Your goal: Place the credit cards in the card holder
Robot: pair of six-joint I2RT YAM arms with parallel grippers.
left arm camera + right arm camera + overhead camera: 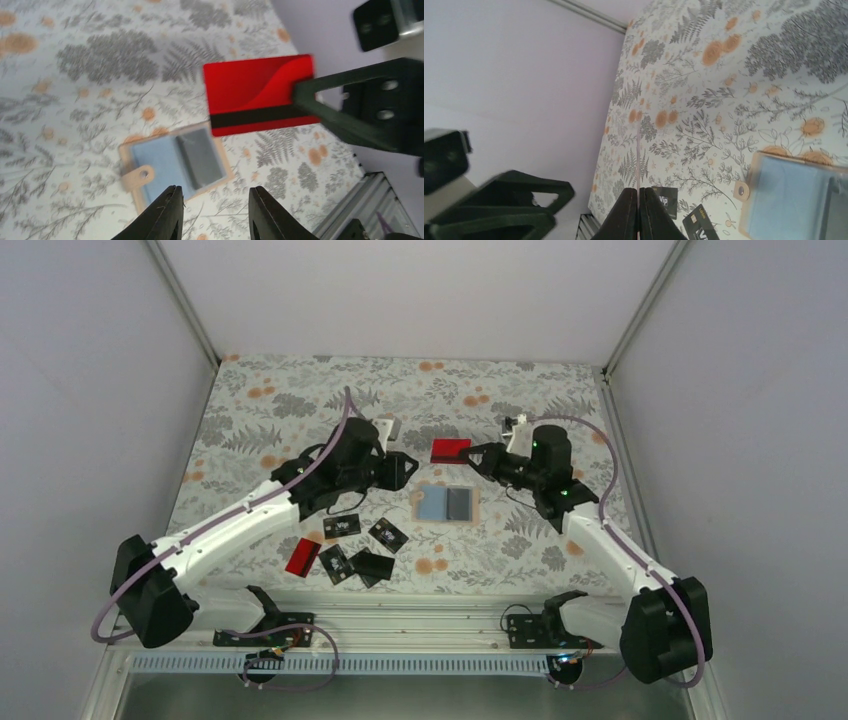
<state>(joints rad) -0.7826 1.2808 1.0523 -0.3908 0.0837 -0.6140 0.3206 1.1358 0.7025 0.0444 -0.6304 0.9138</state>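
The card holder (pixel 447 504) lies open on the table, tan outside and light blue inside; it also shows in the left wrist view (pixel 175 160) and the right wrist view (pixel 794 200). Above and behind it my right gripper (pixel 480 456) is shut on a red credit card (pixel 450 450) with a black stripe (pixel 260 95), held between its fingers (pixel 638 150). My left gripper (pixel 402 469) hovers left of the holder, open with nothing between its fingers (pixel 216 210). Another red card (pixel 302 557) and several black cards (pixel 342 526) lie at the near left.
The table has a floral cloth (pixel 300 400) and is enclosed by white walls. A metal rail (pixel 400 620) runs along the near edge by the arm bases. Two black cards (pixel 665 200) lie on the cloth just beyond the right fingers in the right wrist view.
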